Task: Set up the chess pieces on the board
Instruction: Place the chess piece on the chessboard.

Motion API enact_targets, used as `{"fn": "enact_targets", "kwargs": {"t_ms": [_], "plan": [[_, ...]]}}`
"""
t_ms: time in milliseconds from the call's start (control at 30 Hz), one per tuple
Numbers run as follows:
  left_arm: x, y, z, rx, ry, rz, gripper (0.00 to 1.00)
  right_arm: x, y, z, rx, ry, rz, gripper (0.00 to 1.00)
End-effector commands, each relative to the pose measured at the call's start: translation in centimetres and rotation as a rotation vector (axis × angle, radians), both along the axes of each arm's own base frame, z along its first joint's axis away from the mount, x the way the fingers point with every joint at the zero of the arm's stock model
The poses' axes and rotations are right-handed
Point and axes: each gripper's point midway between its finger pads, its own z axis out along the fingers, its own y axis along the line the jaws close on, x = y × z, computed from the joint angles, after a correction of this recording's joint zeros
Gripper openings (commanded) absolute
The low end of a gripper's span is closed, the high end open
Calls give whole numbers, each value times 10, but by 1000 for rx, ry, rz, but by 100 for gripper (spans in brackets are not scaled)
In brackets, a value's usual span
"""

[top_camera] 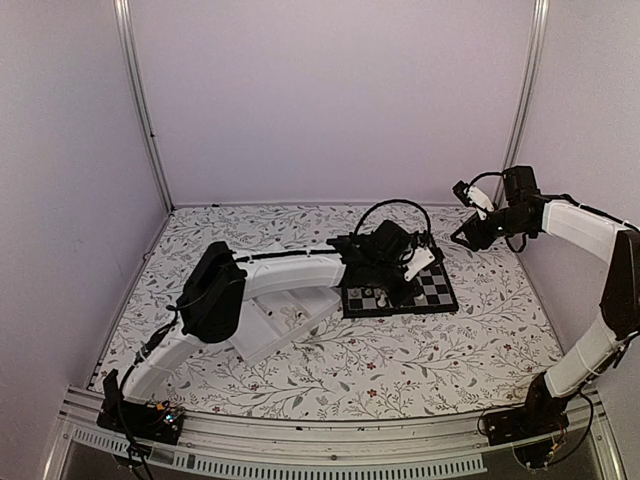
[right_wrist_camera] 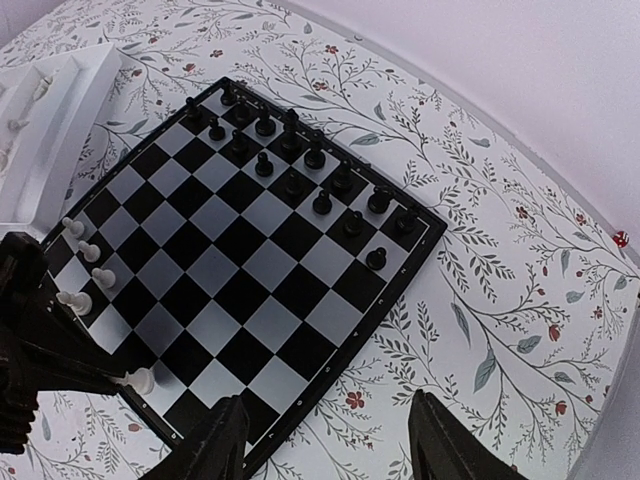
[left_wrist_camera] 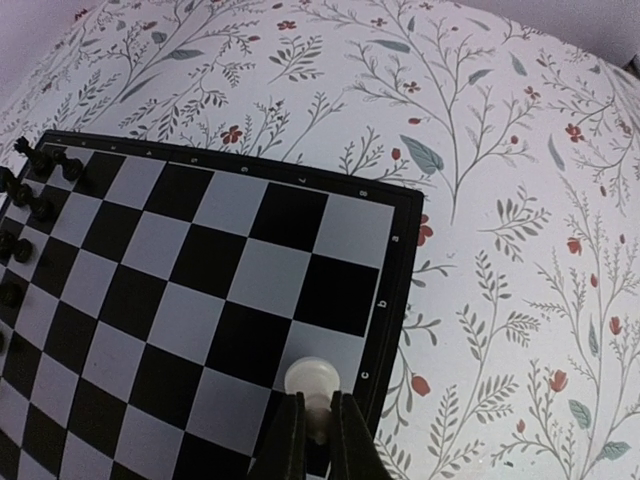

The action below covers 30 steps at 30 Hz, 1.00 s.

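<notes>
tray (right_wrist_camera: 62, 128) holding chess pieces (right_wrist_camera: 40, 88), left end effector (left_wrist_camera: 318, 408) pinching white piece (left_wrist_camera: 313, 380)

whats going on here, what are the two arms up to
The left pincer is closed on a small white chess piece at an edge square of the board, right by its border. A few other white pieces stand along that side, and the black pieces stand in two rows on the opposite side. The right pincer is open, holds nothing and hangs above the table beside the board. The tray lies next to the board.
</notes>
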Motion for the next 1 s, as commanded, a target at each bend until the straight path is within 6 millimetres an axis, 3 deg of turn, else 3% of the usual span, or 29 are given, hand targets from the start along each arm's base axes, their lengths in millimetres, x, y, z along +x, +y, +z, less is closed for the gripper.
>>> {"fn": "enact_targets", "kwargs": {"t_ms": [0, 233, 967], "plan": [[1, -9, -6, -15, 3, 4, 5, -3, 2, -9, 4, 24, 9, 59], [0, -13, -14, -20, 19, -4, 8, -3, 3, -11, 4, 33, 14, 59], [0, -8, -24, 7, 43, 18, 30, -3, 4, -16, 8, 53, 23, 60]]}}
